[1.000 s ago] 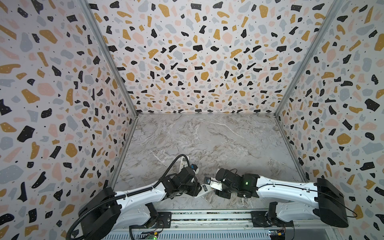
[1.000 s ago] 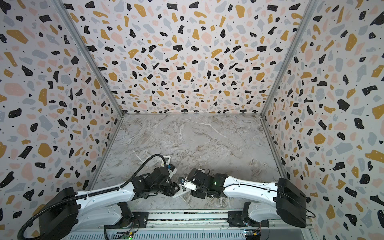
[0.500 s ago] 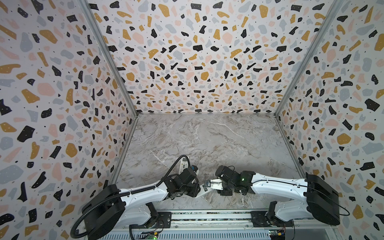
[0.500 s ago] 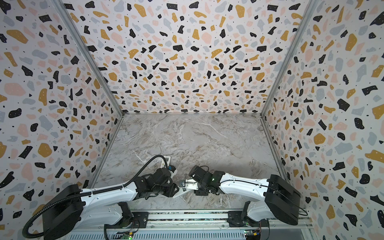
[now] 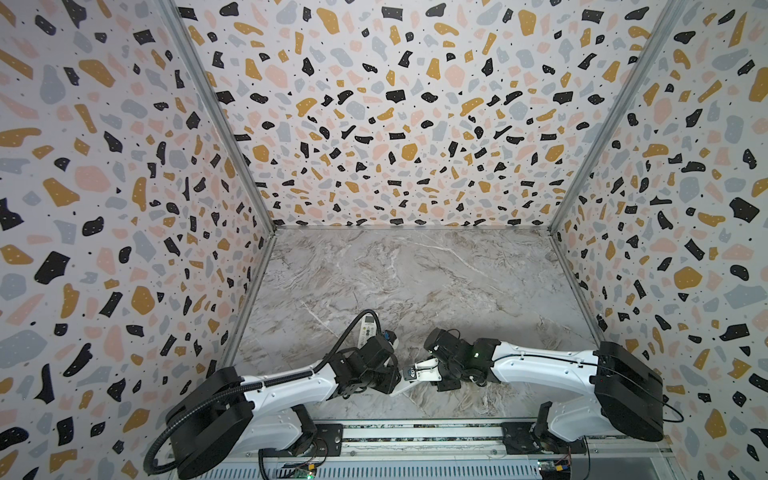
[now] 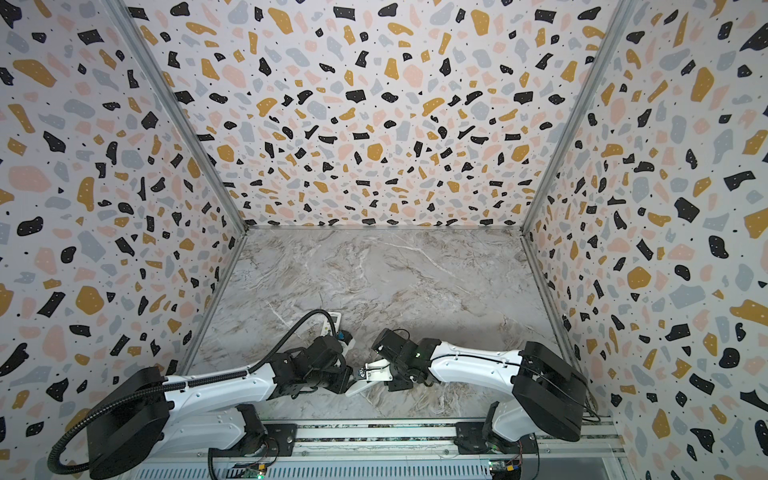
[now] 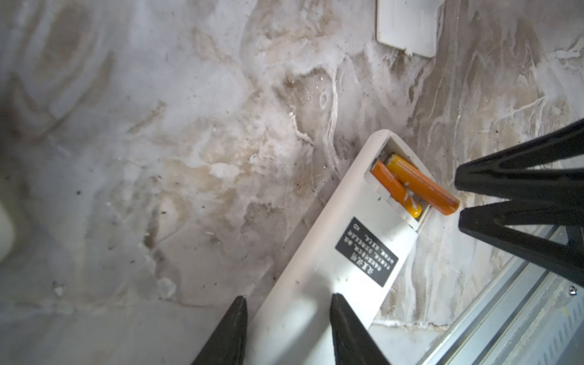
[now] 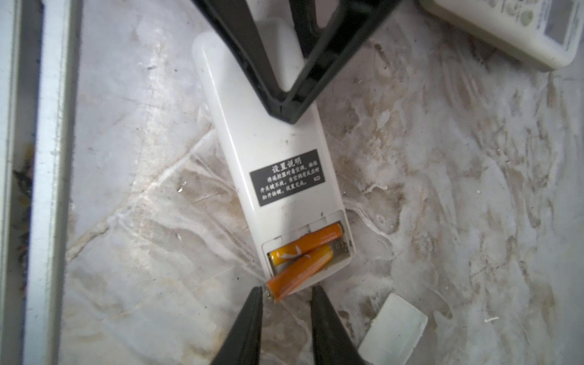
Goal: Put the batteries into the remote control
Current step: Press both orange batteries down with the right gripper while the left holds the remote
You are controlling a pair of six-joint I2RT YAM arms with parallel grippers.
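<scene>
Left end effector (image 7: 287, 298) stood with its fingers apart at the plain end of the remote (image 7: 316, 268), one finger beside the edge and the other over the white back. Whether it pressed down could not be told. That remote lay back up on the counter (image 8: 442, 189), close to the front rail and between the two arms, with its bay (image 8: 340, 249) uncovered. One orange battery (image 8: 303, 243) sat in the bay. A second battery (image 8: 300, 268) lay askew across it, one end inside and the other poking past the remote's end. Right end effector (image 8: 286, 289) had its fingers apart on either side of that poking end, not clamped. The cover (image 8: 392, 331) lay just beside it.

The second battery looked light, stiff, smooth and round, so it seemed likely to roll or squirt out of a pinch. The free end, taken across its round body, seemed the place to grip. The remote's light plastic shell would probably slide on the smooth counter unless held.

A black sticker (image 8: 289, 177) on the remote's back read "设置说明" above smaller Chinese lines ending in "KD". The orange battery carried a white mark but no legible name.
</scene>
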